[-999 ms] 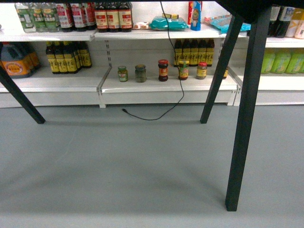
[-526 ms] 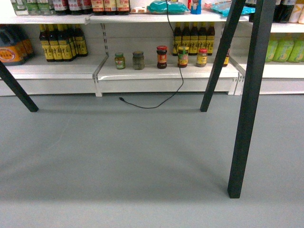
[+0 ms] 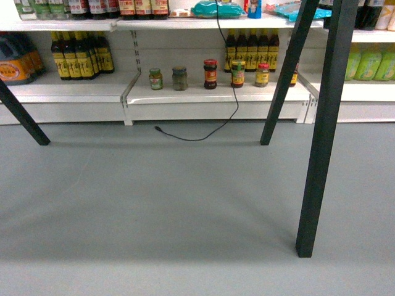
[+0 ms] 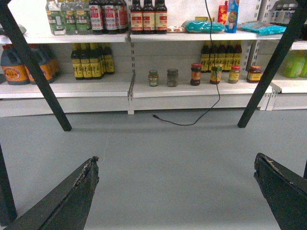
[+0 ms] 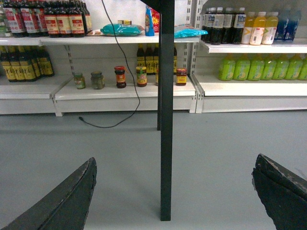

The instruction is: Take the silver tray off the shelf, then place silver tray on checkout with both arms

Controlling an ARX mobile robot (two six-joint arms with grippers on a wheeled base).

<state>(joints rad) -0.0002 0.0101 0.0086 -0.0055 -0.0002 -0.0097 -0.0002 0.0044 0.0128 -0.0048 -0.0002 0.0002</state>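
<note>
Both grippers hang low over the grey floor (image 3: 154, 203) and face the store shelving. In the left wrist view the left gripper (image 4: 184, 191) has its two black fingers (image 4: 72, 196) spread far apart at the bottom corners, with nothing between them but floor; in the right wrist view the right gripper (image 5: 175, 194) stands the same way, its worn black fingers (image 5: 67, 196) wide apart and holding nothing. Neither arm appears in the head view, which shows only floor, black table legs (image 3: 324, 123) and the lower shelves. The silver tray is in none of the views, so its place cannot be told, and the checkout counter is not visible either. The shelf (image 3: 210, 97) carries small jars (image 3: 210, 74) and dark bottles (image 3: 74, 55), with a loose black cable (image 3: 225, 92) hanging down onto the floor before it. A black leg (image 5: 166, 110) stands straight ahead of the right gripper and hides part of the shelving behind. The upper shelves are cut off at the top edge.
</note>
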